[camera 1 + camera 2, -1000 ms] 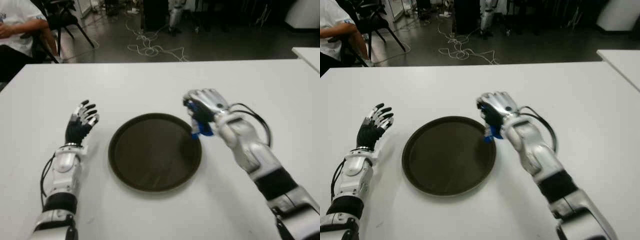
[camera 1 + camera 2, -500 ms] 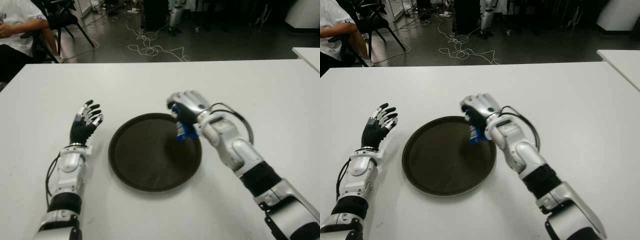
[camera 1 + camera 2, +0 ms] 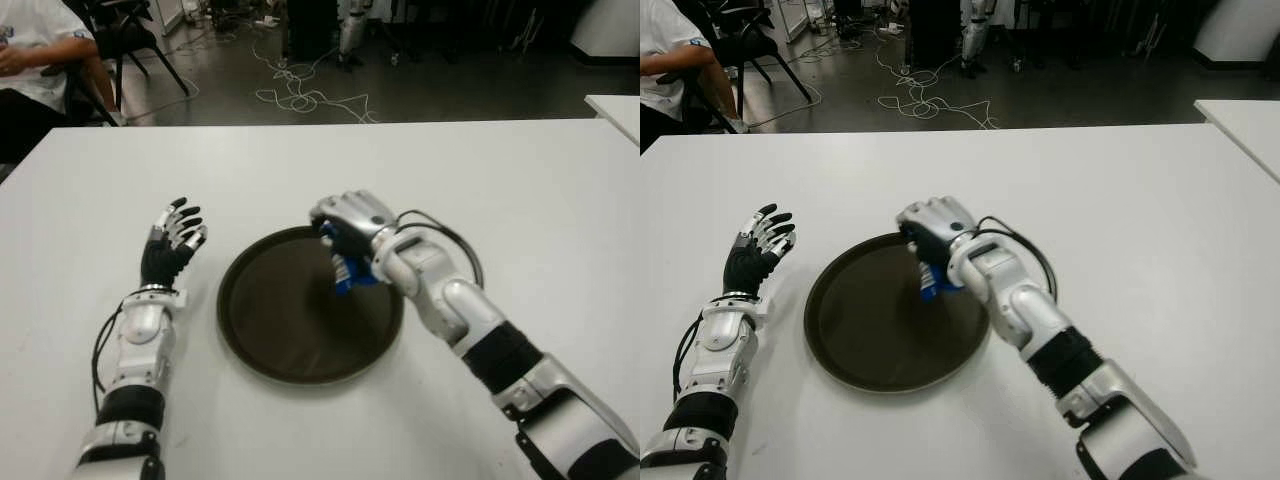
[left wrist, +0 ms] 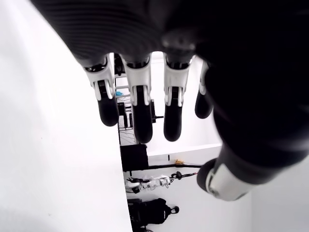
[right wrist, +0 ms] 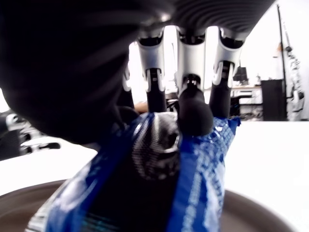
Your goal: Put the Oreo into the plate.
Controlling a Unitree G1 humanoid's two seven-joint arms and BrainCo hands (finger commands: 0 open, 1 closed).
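At the upper left corner of the left eye view a person [image 3: 35,60] in a white shirt sits on a chair beyond the table edge. Below, on the left side of the white table [image 3: 520,180], the left hand [image 3: 168,240] shows with its fingers spread and slightly bent, grasping nothing; it stands just to the left of the plate, apart from it. Its wrist view shows the same loose fingers [image 4: 136,104] with the white surface at the left and the room beyond.

In the middle of the frame lies the plate [image 3: 262,330], a round dark tray with a low rim, flat on the table.

Over the upper right part of the plate the right hand [image 3: 352,226] reaches in from the lower right, knuckles up, its fingers clenched around the Oreo [image 3: 346,272], a blue wrapped packet that hangs down out of the grip. In the right wrist view a dark fingertip [image 5: 192,114] presses on the blue wrapper [image 5: 198,183], with the brown plate rim behind it. The packet's lower end seems close to the plate's surface, though contact cannot be judged from these views.

Loose cables [image 3: 300,95] lie on the dark floor at the top centre.
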